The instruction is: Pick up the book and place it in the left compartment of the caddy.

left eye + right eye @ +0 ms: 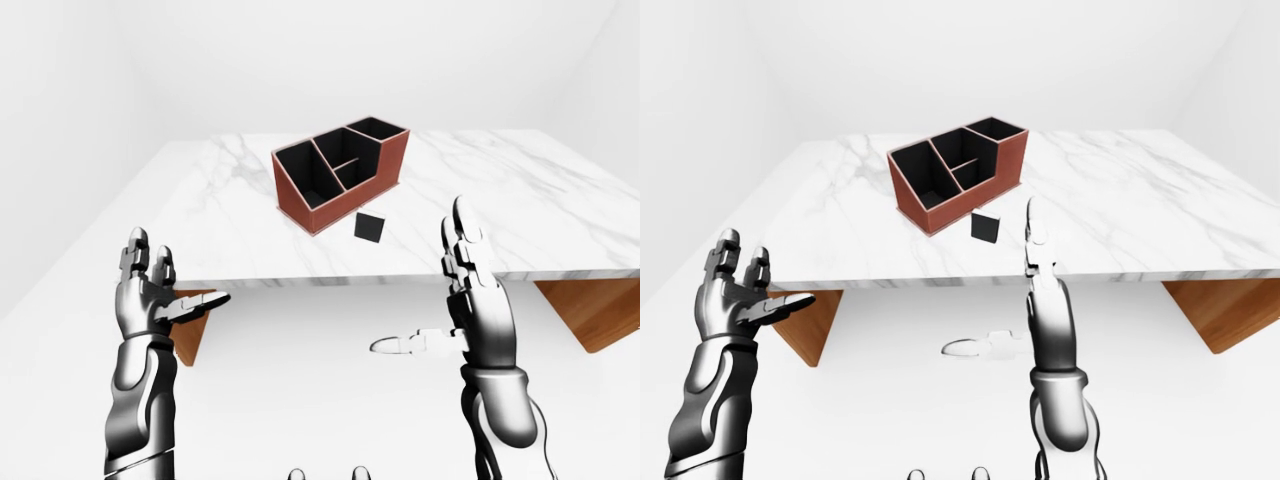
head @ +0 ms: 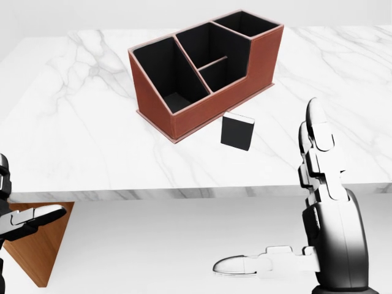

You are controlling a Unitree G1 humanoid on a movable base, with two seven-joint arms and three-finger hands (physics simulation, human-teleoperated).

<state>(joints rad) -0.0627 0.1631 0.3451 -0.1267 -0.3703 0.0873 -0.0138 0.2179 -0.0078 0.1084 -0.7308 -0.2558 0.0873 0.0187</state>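
The left hand (image 1: 150,290) hangs with fingers spread and empty, low at the left of the left-eye view and short of the marble table (image 2: 73,141). On that table the brown caddy (image 2: 202,76) sits with its left compartment (image 2: 168,76) empty, and the small black book (image 2: 237,131) stands upright just beside its near wall. The right hand (image 2: 321,184), fingers spread and empty, is raised at the table's near edge, so I judge the approach is in hand; the next move calls for bringing my body forward, closer to the table, with this hand held as it is.
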